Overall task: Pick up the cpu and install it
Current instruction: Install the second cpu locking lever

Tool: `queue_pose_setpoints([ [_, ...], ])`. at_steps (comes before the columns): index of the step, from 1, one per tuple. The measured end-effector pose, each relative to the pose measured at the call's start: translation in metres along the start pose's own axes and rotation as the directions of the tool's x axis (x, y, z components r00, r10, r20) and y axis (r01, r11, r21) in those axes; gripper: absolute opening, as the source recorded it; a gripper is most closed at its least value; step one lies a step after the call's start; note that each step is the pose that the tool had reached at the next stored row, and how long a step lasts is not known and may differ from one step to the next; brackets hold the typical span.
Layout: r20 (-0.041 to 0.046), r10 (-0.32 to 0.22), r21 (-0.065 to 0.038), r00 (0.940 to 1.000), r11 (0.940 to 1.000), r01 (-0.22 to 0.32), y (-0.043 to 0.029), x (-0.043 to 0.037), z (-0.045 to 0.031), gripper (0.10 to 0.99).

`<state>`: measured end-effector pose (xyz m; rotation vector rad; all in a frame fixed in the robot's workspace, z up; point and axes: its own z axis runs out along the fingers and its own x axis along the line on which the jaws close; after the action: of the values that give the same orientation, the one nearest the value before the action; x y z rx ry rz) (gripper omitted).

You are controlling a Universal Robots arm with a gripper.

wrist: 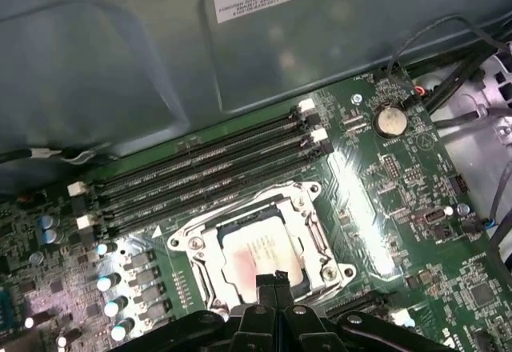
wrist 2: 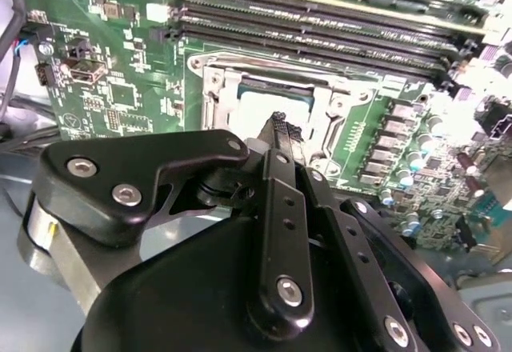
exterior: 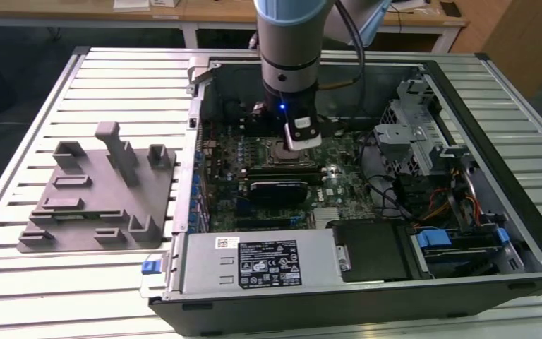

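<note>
Silver cpu sits socketed just beyond the hand

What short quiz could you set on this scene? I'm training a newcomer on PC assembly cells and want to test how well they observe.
1. True or false: the cpu lies on the grey holder tray.
2. Multiple choice: the gripper hangs right above A) the power supply, B) the socket frame, C) the drive bay.
3. Fill in: in the exterior view, the tray sits outside the computer case, on that view's ____.

Key
1. False: the cpu sits inside the socket frame on the motherboard.
2. B
3. left
</note>
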<state>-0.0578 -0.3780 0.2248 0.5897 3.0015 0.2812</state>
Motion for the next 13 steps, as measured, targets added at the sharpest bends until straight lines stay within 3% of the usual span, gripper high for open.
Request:
queue_pose_setpoints([
  [13, 0.0266, -0.010, 0.105, 0.9996, 0.9945, 0.008, 0.0215, 0.0010, 0.0045, 0.106],
])
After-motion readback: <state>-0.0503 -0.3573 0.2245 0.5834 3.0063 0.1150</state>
